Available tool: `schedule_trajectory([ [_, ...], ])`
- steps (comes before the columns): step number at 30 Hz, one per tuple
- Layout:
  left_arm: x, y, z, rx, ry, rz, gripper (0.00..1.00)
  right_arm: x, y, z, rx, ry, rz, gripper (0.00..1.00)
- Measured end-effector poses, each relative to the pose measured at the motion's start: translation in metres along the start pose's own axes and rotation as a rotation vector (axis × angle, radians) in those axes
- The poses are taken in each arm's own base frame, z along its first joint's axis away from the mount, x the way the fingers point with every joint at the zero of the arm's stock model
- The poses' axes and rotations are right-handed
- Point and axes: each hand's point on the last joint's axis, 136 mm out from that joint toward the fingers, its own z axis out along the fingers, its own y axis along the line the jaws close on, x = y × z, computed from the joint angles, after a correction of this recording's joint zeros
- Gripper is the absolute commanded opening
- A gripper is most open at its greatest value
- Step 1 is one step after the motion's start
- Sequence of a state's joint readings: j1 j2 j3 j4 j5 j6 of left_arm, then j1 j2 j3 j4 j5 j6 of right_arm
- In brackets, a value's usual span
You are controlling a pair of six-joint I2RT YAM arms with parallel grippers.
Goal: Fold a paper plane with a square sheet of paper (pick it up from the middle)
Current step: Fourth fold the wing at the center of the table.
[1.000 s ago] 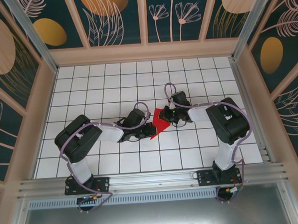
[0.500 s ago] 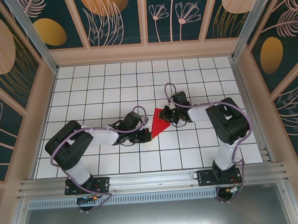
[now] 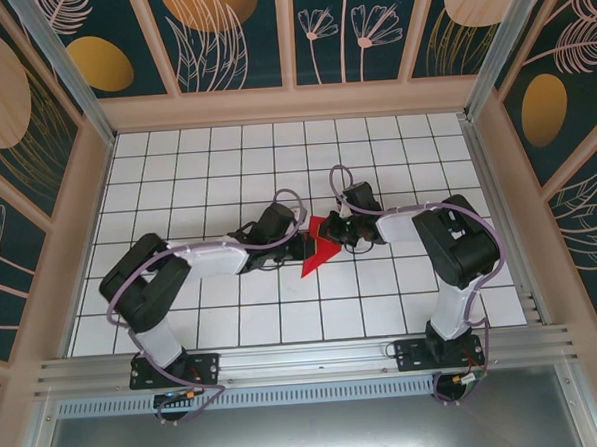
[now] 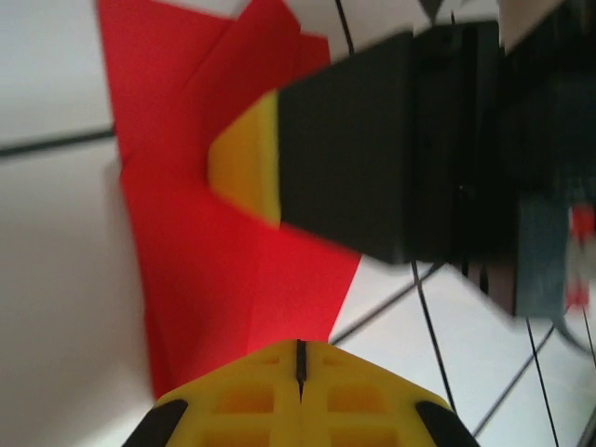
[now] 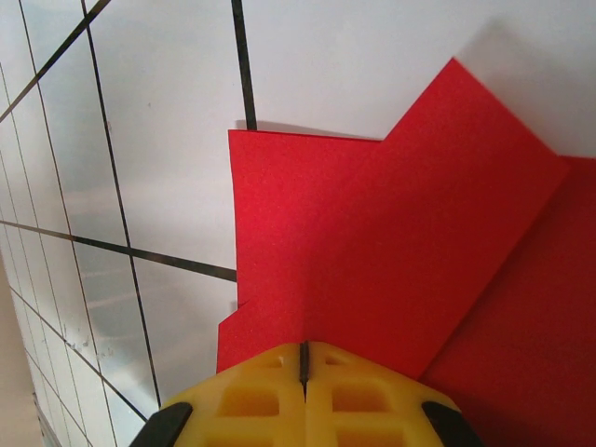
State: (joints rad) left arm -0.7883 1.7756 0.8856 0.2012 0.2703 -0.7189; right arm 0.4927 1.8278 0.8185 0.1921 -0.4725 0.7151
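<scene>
Top view, tabletop: white with a black grid, walled in by dark patterned panels.
Top view, sheet of paper: bright red, folded into a pointed shape. It lies flat near the middle of the tabletop, its sharp tip toward the near left.
Top view, left claw: reaches in from the left and is raised a little over the paper's left edge.
Top view, right claw: comes in from the right and sits at the paper's far right side. The two claws are close together with the paper between them.
Left wrist view, left claw: clenched, the yellow jaws pressed together with only a thin seam and nothing gripped. Its tip is above the near edge of the paper.
Left wrist view, sheet of paper: overlapping red flaps with creases, flat on the tabletop.
Left wrist view, right claw: a blurred black body with a yellow tip, set over the upper part of the paper.
Right wrist view, right claw: clenched, a hairline seam between the yellow jaws and nothing held. Its tip is over the paper's near edge.
Right wrist view, sheet of paper: one red layer lies over another at the lower right, giving a stepped outline. The gridded tabletop shows to the left and above.
</scene>
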Motion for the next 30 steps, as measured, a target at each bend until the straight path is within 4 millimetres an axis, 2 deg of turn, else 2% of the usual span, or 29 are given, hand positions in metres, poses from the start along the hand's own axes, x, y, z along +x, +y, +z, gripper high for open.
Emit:
schedule_trajectory([
  [2, -0.002, 0.003, 0.011, -0.011, 0.008, -0.004, 0.00, 0.000, 0.000, 0.000, 0.000, 0.000, 0.001, 0.00],
  [5, 0.006, 0.016, 0.023, -0.044, 0.036, -0.016, 0.00, 0.000, 0.000, 0.000, 0.000, 0.000, 0.001, 0.00],
  [13, 0.014, 0.022, 0.025, -0.051, 0.048, -0.014, 0.00, 0.000, 0.000, 0.000, 0.002, 0.002, 0.003, 0.00],
  [20, 0.035, 0.027, 0.009, -0.060, 0.051, 0.020, 0.00, -0.001, 0.000, 0.001, 0.007, 0.009, 0.007, 0.00],
  [30, 0.078, 0.034, -0.024, -0.077, 0.125, 0.047, 0.00, -0.001, 0.000, 0.002, 0.009, 0.015, 0.011, 0.00],
])
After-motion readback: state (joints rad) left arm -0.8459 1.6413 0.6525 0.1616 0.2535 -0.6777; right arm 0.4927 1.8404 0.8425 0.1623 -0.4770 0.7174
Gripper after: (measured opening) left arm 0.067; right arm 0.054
